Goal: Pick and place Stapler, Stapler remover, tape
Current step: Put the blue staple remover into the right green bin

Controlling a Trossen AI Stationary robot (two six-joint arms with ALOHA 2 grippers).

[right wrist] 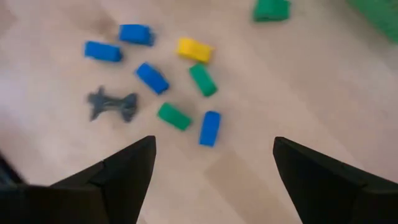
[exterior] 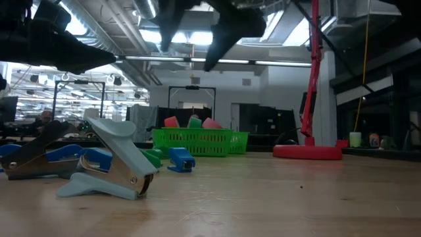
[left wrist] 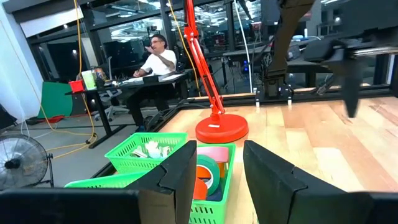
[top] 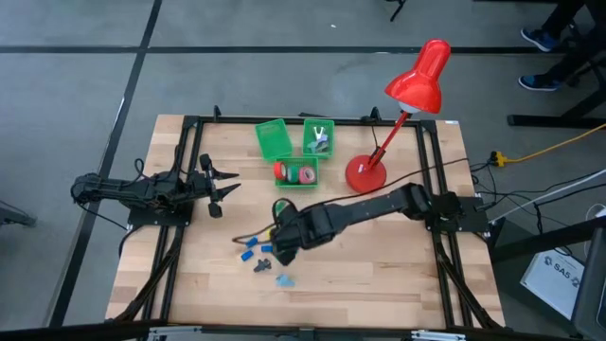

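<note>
Several small blocky staplers, blue (right wrist: 151, 77), green (right wrist: 203, 79) and yellow (right wrist: 194, 49), lie loose on the wooden table, with a grey claw-like stapler remover (right wrist: 112, 104) beside them. In the low view a pale teal stapler remover (exterior: 110, 167) lies near the front edge. Tape rolls (top: 283, 171) lie in a green basket (top: 301, 187); they also show in the left wrist view (left wrist: 210, 169). My right gripper (right wrist: 212, 143) is open and empty above the staplers (top: 254, 251). My left gripper (top: 227, 186) is open and empty at the table's left, pointing toward the baskets.
Two more green baskets (top: 274, 140) (top: 319, 140) stand at the far middle, one holding pale pieces. A red desk lamp stands on its round base (top: 365, 173) to the right of them. A black frame edges the table. A person sits at a desk (left wrist: 155, 62) beyond the table.
</note>
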